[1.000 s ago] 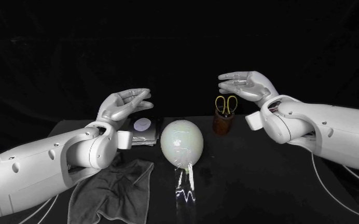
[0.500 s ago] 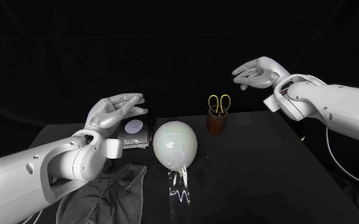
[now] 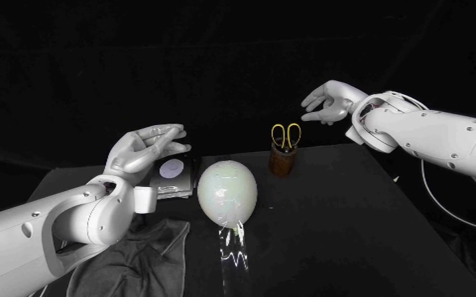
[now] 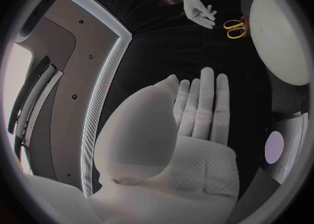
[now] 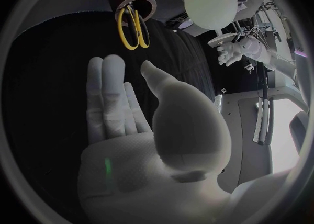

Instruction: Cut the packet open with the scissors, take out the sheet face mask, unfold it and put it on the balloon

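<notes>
On the black table, middle: balloon, pale whitish-green, smooth and egg-shaped. It lies with its narrow knotted end toward the robot, and a piece of clear shiny plastic lies at that end.
Packet: dark and flat, with a pale round mark on its face. It lies just beside the balloon on the left arm's side, partly hidden behind the left wrist. I cannot tell if it is cut.
Scissors: yellow handles up, blades down inside a brown cup. The cup stands behind the balloon, a little toward the right arm's side.
Grey cloth: crumpled, at the near edge of the table, under the left arm.
Robot's left hand: raised over the packet, palm flat, fingers stretched out side by side, nothing in it.
Robot's right hand: in the air above and beside the scissors, apart from them. Its fingers are loosely bent, the thumb is spread, and it is empty.
</notes>
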{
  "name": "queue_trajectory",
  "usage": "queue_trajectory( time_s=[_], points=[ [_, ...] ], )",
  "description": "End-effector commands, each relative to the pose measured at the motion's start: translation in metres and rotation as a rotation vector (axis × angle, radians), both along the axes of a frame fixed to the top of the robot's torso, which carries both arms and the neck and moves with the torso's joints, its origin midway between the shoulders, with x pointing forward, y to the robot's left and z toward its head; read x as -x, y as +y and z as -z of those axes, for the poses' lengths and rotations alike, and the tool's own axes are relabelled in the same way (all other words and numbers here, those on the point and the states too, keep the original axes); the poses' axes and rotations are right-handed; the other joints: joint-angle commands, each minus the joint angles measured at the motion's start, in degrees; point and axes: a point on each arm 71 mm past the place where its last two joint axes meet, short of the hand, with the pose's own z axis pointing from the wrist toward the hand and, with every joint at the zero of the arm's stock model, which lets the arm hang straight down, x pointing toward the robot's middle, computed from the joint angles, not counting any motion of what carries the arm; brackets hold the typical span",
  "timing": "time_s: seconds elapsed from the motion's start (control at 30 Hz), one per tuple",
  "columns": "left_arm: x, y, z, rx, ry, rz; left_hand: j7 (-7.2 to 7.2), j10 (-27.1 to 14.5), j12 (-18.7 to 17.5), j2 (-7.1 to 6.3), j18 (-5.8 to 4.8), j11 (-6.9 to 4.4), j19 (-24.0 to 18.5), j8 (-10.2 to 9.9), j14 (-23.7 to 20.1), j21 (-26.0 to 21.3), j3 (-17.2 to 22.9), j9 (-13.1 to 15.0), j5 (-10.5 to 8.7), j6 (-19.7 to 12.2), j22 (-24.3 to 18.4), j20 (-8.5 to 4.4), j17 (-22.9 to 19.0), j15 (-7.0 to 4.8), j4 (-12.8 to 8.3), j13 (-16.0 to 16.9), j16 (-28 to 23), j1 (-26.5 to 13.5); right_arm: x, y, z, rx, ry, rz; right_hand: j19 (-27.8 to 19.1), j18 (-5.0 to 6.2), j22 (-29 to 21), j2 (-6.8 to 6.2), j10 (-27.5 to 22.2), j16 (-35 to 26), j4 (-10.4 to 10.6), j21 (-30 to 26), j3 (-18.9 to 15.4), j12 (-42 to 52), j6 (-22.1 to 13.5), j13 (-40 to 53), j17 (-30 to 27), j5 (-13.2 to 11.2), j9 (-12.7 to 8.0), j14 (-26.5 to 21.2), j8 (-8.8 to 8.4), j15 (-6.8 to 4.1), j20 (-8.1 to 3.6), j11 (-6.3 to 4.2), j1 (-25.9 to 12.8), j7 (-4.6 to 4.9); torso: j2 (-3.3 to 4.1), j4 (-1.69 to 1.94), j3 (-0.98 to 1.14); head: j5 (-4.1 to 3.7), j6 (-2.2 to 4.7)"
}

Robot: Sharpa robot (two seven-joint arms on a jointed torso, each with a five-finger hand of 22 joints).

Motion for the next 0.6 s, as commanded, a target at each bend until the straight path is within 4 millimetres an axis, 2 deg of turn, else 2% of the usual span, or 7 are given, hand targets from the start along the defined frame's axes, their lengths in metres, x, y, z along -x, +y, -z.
queue_trajectory(
  time_s=[0.03, 0.07, 0.2, 0.3, 0.37, 0.53, 0.6],
  points=[
    [0.001, -0.003, -0.004, 0.021, -0.019, 0.019, 0.12, 0.46, -0.37, -0.44, 0.79, -0.04, 0.45, -0.22, 0.32, 0.1, 0.43, -0.09, 0.17, 0.35, -0.04, 0.09, 0.08, 0.01, 0.03, -0.06, -0.23, -0.08, -0.003, 0.003, 0.004, 0.089, 0.045, 0.006, 0.98, 0.22, 1.48, -0.05, -0.77, 11.7, 0.92, 2.11, -2.23, -0.07, -0.54, 0.04, 11.61, 0.07, -0.18, 1.93, -0.47, 0.14, -0.2, 0.07, 0.22, 0.13, 0.31, 0.23, 0.11, -0.2, 0.11],
    [0.001, -0.003, -0.004, 0.021, -0.019, 0.02, 0.13, 0.58, -0.48, -0.6, 0.79, -0.05, 0.49, -0.26, 0.37, 0.09, 0.57, -0.12, 0.16, 0.43, -0.07, 0.09, 0.11, 0.0, 0.04, -0.05, -0.26, -0.17, -0.004, 0.004, 0.005, 0.092, 0.05, 0.007, 2.0, -0.33, 5.86, 0.68, -0.92, 17.55, 1.81, 6.06, -4.25, 0.05, -0.41, 0.09, 16.78, 0.06, -0.23, 1.11, -0.73, 0.41, -0.13, 0.16, 1.11, 0.13, 0.36, 0.26, 0.12, -0.19, 0.11],
    [0.0, -0.004, -0.005, 0.021, -0.021, 0.022, 0.13, 0.58, -0.48, -0.6, 0.79, -0.05, 0.49, -0.26, 0.37, 0.09, 0.57, -0.12, 0.16, 0.43, -0.07, 0.09, 0.11, 0.0, 0.04, -0.05, -0.26, -0.17, -0.007, 0.01, 0.008, 0.102, 0.07, 0.006, 4.93, -1.51, 15.73, 1.27, -1.09, 24.95, 2.88, 13.99, -7.11, 0.04, -0.36, 0.08, 24.4, -0.14, -0.34, 1.66, -1.13, 0.65, -0.02, 0.38, 2.4, 0.32, 0.36, 0.13, 0.08, -0.03, -0.22],
    [0.0, -0.004, -0.006, 0.022, -0.022, 0.024, 0.13, 0.58, -0.48, -0.6, 0.79, -0.05, 0.49, -0.26, 0.37, 0.09, 0.57, -0.12, 0.16, 0.43, -0.07, 0.09, 0.11, 0.0, 0.04, -0.05, -0.26, -0.17, -0.008, 0.013, 0.011, 0.109, 0.086, 0.001, 5.57, -1.82, 18.36, 1.63, -1.15, 26.83, 3.25, 16.13, -8.07, 0.04, -0.31, 0.08, 26.29, -0.1, -0.37, 1.87, -1.27, 0.74, 0.08, 0.41, 3.05, 0.4, 0.47, 0.21, 0.05, -0.1, -0.29],
    [0.0, -0.004, -0.007, 0.022, -0.023, 0.024, 0.13, 0.62, -0.53, -0.68, 0.79, -0.05, 0.51, -0.29, 0.39, 0.09, 0.63, -0.14, 0.17, 0.46, -0.09, 0.08, 0.12, 0.0, 0.03, -0.05, -0.27, -0.19, -0.008, 0.015, 0.012, 0.111, 0.093, -0.004, 6.82, -2.32, 22.71, 2.23, -1.02, 29.41, 3.69, 19.55, -9.11, 0.09, -0.07, 0.09, 29.08, -0.1, -0.39, 2.2, -1.37, 0.78, 0.17, 0.43, 3.94, 0.37, 0.43, 0.22, 0.08, -0.07, -0.4],
    [-0.001, -0.003, -0.008, 0.019, -0.024, 0.019, 0.16, 0.65, -0.62, -0.79, 0.79, -0.04, 0.53, -0.33, 0.4, 0.08, 0.71, -0.17, 0.16, 0.46, -0.1, 0.08, 0.13, 0.0, 0.02, -0.05, -0.3, -0.23, -0.008, 0.019, 0.015, 0.115, 0.11, -0.015, 7.19, -2.5, 24.43, 2.59, -0.82, 30.24, 3.97, 20.92, -9.61, 0.13, 0.17, 0.11, 29.82, -0.09, -0.39, 2.19, -1.36, 0.82, 0.2, 0.39, 4.33, 0.33, 0.42, 0.15, 0.1, -0.04, -0.64],
    [-0.001, -0.003, -0.008, 0.018, -0.024, 0.018, 0.16, 0.65, -0.62, -0.79, 0.79, -0.04, 0.53, -0.33, 0.4, 0.08, 0.71, -0.17, 0.16, 0.46, -0.1, 0.08, 0.13, 0.0, 0.02, -0.05, -0.3, -0.23, -0.008, 0.02, 0.016, 0.116, 0.115, -0.018, 7.85, -2.77, 26.66, 2.9, -0.52, 31.19, 4.22, 22.62, -10.04, 0.18, 0.46, 0.12, 30.83, -0.13, -0.36, 2.28, -1.31, 0.81, 0.21, 0.25, 4.7, 0.28, 0.39, 0.1, 0.07, -0.05, -0.65]
  ],
)
